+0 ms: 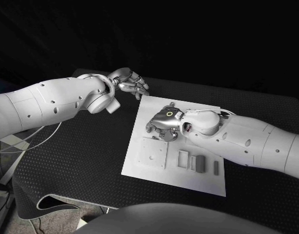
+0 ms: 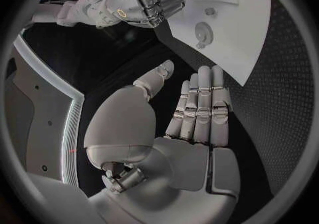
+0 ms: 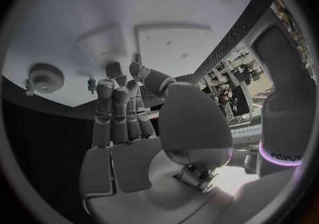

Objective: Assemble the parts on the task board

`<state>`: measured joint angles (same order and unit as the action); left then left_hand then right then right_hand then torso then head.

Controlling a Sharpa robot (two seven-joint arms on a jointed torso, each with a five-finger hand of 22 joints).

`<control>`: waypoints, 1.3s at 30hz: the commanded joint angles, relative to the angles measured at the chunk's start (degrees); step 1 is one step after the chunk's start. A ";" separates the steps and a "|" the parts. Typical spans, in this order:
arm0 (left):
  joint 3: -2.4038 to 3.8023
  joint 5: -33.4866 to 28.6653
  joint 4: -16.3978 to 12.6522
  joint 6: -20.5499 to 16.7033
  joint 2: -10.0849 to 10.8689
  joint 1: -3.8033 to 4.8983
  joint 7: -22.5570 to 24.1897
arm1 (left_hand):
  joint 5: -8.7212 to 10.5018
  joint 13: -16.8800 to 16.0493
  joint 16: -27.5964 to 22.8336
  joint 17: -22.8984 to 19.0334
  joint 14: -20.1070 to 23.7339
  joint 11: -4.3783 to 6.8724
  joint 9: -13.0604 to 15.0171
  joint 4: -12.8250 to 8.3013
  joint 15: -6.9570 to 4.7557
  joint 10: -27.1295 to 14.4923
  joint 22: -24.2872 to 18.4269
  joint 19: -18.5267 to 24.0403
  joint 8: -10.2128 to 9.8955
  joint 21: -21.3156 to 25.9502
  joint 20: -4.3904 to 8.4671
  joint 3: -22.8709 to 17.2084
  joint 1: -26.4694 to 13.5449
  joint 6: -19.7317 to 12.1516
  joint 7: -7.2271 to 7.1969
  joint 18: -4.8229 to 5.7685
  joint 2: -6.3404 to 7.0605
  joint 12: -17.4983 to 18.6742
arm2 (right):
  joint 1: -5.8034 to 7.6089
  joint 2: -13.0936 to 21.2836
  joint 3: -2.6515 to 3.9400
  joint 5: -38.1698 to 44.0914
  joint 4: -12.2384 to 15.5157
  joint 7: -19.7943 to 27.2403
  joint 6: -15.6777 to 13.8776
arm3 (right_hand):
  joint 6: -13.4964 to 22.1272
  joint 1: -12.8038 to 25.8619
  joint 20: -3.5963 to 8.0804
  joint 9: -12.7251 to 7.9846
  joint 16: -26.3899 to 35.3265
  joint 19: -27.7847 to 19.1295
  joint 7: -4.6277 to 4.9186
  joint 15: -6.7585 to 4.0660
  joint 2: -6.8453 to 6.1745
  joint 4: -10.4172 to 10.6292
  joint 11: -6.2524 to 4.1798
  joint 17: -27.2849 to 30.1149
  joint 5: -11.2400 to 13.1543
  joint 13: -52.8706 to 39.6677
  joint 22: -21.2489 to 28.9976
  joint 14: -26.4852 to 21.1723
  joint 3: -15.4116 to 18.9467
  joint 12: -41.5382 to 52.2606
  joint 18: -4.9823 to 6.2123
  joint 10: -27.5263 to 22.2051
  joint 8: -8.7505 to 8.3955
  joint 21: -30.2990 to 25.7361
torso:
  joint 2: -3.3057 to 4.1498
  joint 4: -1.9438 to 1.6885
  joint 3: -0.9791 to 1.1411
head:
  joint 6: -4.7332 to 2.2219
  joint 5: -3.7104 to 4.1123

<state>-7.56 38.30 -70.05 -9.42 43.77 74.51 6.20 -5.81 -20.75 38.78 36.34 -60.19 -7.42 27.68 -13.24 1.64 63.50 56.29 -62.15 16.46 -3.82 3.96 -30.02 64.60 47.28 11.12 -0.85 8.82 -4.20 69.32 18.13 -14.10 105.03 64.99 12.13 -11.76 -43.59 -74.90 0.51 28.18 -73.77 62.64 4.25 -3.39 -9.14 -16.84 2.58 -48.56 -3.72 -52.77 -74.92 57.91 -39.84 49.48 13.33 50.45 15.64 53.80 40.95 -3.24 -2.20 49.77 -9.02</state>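
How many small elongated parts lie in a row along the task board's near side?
4, side by side beside the square plate on the task board: a pale frame-like piece, a smaller one, a grey bar, a shorter bar. The right hand may hide others.

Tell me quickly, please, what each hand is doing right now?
Left hand: open, holding nothing, beside the task board.
Right hand: over the board; cannot tell.

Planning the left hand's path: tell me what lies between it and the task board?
Bare black table only, head view: left hand hovers off task board corner.
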 commanded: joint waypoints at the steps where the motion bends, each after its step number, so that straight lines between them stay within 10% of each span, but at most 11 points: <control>1: 0.03 0.08 -0.07 0.67 -0.20 0.10 0.34 | -0.08 -0.07 -0.25 0.11 -0.46 -0.08 -0.06 0.23 -0.10 0.00 -0.10 -0.40 0.34 -0.17 0.13 0.03 -0.09 -0.23 -0.03 -0.12 -0.40 0.14 | 0.00 -0.36 0.00 1.51 -0.26 0.98 2.13 | 0.08 -0.18 0.05 0.07 -0.32 -0.53 -0.08 0.05 -0.08 0.01 0.06 0.07 0.27 0.06 -1.12 -0.60 0.26 0.42 1.67 -0.59 0.27 -0.29 | 0.00 -0.02 0.03 | -0.02 -0.01; 39: 0.04 0.11 -0.37 0.64 -0.17 0.15 0.33 | -0.08 -0.11 -0.42 0.33 -0.51 -0.08 -0.09 0.33 -0.10 -0.01 -0.14 -0.40 0.39 -0.18 0.14 0.07 -0.12 -0.24 -0.03 -0.13 -0.38 0.13 | -1.94 -1.65 0.00 2.53 -3.40 1.50 3.48 | 0.27 0.10 -0.04 0.24 -0.84 -0.61 0.05 0.11 0.40 -0.01 0.10 0.10 0.25 0.23 -1.15 -0.85 0.82 1.16 1.67 -0.85 0.54 -0.03 | 0.07 -0.01 0.07 | 0.23 0.06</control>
<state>-7.55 38.33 -70.23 -9.35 43.65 74.53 6.18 -5.81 -20.77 38.56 36.61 -60.40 -7.42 27.64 -13.25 1.43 63.50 56.21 -62.15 16.46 -3.82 3.96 -30.02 64.60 47.28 11.12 -0.85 8.82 -4.20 67.53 16.42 -14.00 106.61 61.94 13.27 -10.07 -43.62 -74.90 0.29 28.40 -74.27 62.43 4.19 -3.36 -9.13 -16.83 2.55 -48.51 -3.77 -52.69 -74.92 57.48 -39.22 50.37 13.39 50.06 15.86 53.80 41.01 -3.22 -2.13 50.00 -8.94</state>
